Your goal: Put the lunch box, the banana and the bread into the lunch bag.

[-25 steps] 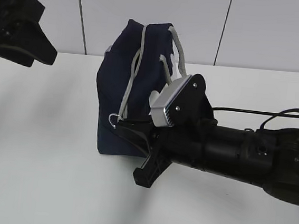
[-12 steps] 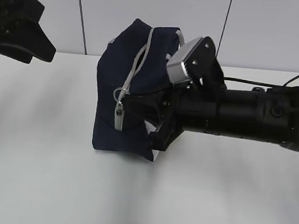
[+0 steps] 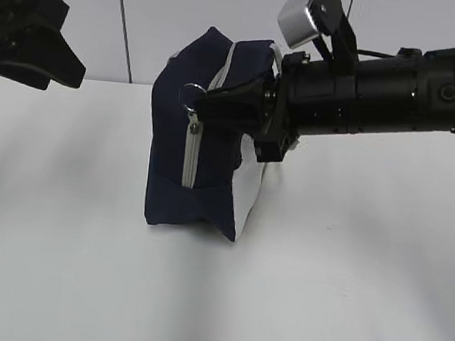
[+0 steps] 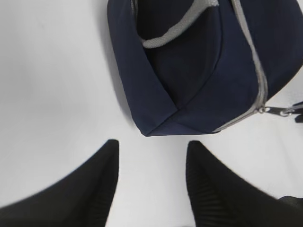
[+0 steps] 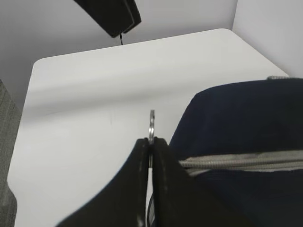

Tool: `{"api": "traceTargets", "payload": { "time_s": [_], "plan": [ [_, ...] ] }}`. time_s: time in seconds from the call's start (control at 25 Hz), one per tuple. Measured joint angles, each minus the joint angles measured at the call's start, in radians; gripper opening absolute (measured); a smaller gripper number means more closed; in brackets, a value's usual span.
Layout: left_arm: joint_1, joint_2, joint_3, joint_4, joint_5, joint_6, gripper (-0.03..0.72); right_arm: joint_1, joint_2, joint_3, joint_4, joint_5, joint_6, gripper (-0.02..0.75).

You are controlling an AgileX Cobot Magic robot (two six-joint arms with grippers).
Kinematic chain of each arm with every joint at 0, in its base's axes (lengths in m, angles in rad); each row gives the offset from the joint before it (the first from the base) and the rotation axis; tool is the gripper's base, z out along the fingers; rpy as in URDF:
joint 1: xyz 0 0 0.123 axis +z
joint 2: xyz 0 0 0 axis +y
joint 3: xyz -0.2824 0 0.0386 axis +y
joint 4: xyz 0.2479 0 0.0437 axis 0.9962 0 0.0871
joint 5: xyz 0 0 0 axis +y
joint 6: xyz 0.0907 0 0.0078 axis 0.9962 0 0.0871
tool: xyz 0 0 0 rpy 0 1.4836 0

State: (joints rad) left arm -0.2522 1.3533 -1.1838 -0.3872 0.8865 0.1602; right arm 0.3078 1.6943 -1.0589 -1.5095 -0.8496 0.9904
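Observation:
The navy lunch bag (image 3: 205, 148) stands on the white table (image 3: 81, 269), its grey zipper running down the near end. My right gripper (image 3: 206, 101) reaches in from the right and is shut on the zipper's metal ring pull (image 3: 191, 94), near the top of the bag. In the right wrist view the ring (image 5: 151, 124) sticks out from between the closed fingertips of the gripper (image 5: 151, 141), next to the bag (image 5: 236, 118). My left gripper (image 3: 39, 35) hangs open and empty at the upper left; its wrist view shows it (image 4: 151, 146) short of the bag (image 4: 199, 61). Lunch box, banana and bread are out of view.
A white tiled wall (image 3: 402, 34) stands behind the table. The table's rounded far edge (image 5: 118, 47) shows in the right wrist view. A grey webbing handle (image 4: 175, 30) lies across the bag's side.
My right gripper has risen with the ring pull from low on the bag's end to near its top. The bag has straightened and its white side panel now shows. The left arm has stayed put.

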Motion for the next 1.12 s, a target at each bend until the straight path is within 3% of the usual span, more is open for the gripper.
{"api": "traceTargets", "payload": {
  "time_s": [0.36, 0.52, 1.12],
  "plan": [
    [0.0, 0.01, 0.068, -0.014, -0.07, 0.048, 0.341, 0.0, 0.052, -0.134, -0.068, -0.037, 0.175, -0.016],
    [0.0, 0.01, 0.068, -0.069, -0.1, 0.105, 0.341, -0.009, 0.072, -0.173, -0.082, -0.045, 0.224, -0.016],
    [0.0, 0.01, 0.068, -0.251, -0.141, 0.301, 0.341, -0.048, 0.074, -0.201, 0.005, 0.057, 0.254, -0.016]
  ]
}}
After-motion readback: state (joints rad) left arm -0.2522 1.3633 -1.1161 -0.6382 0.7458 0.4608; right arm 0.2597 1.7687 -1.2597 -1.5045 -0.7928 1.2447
